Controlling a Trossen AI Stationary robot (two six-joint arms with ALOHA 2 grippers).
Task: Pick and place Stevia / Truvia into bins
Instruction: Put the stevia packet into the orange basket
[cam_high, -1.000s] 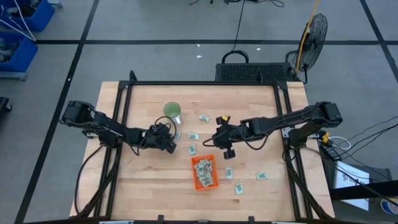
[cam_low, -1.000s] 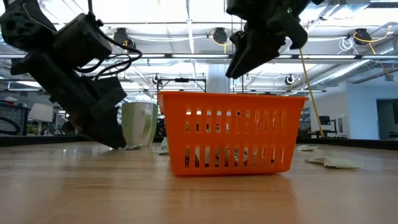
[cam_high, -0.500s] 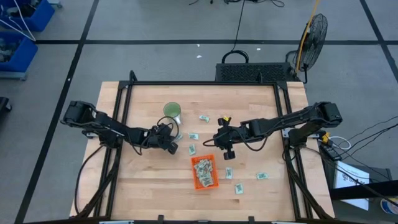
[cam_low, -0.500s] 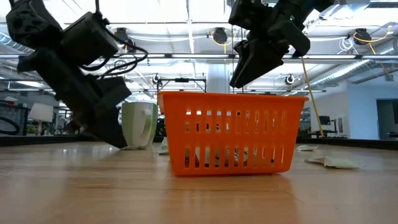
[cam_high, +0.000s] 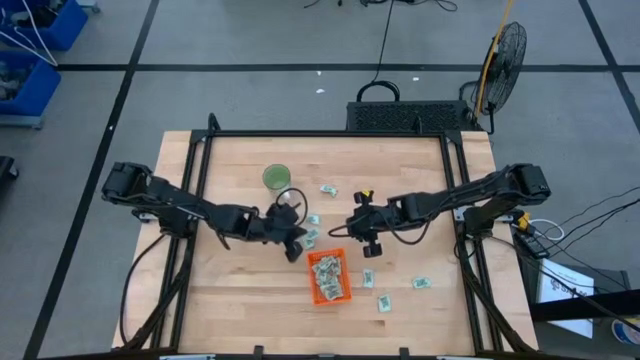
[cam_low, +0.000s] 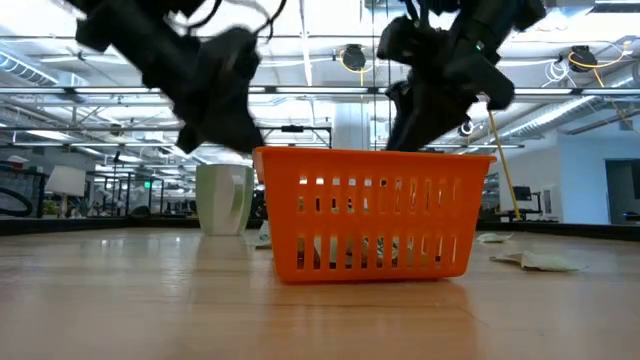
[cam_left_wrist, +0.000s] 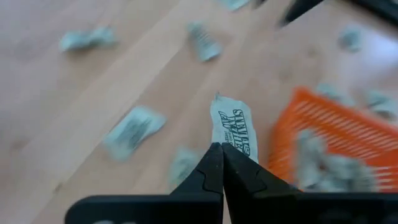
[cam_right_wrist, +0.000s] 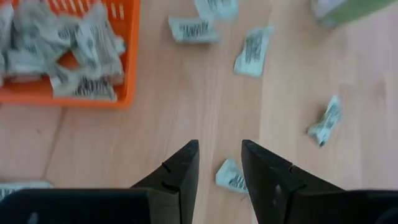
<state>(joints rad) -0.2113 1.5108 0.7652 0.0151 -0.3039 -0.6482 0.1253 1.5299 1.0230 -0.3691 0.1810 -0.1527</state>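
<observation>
The orange tray (cam_high: 328, 276) stands near the table's middle with several pale green and white sachets (cam_right_wrist: 81, 46) heaped in it. More sachets lie flat on the wood around it (cam_high: 327, 189) (cam_high: 383, 302). My left gripper (cam_left_wrist: 219, 155) is shut on one sachet (cam_left_wrist: 235, 130), raised above the table just left of the tray's far end (cam_high: 297, 243). My right gripper (cam_right_wrist: 219, 155) is open and hovers right of the tray's far end (cam_high: 362, 236), over a loose sachet (cam_right_wrist: 231, 176). My left gripper pinches one sachet by its short end (cam_left_wrist: 224, 144) between the tips of its two shut fingers. The fingers slant downward, and the sachet sticks out beyond them. It is lifted clear of the table, beside the tray's wall (cam_left_wrist: 292, 134).
A pale green cup (cam_high: 277, 178) stands on the table's far-left part, behind the left arm. Loose sachets lie right of the tray (cam_high: 421, 283) and beyond it (cam_high: 312, 219). Bare wood lies along the near edge and the left side.
My left gripper has risen from the table beside the cup and swung right and nearer, toward the tray's far end, carrying the sachet clear of the wood. My right gripper has sunk slightly toward the table.
</observation>
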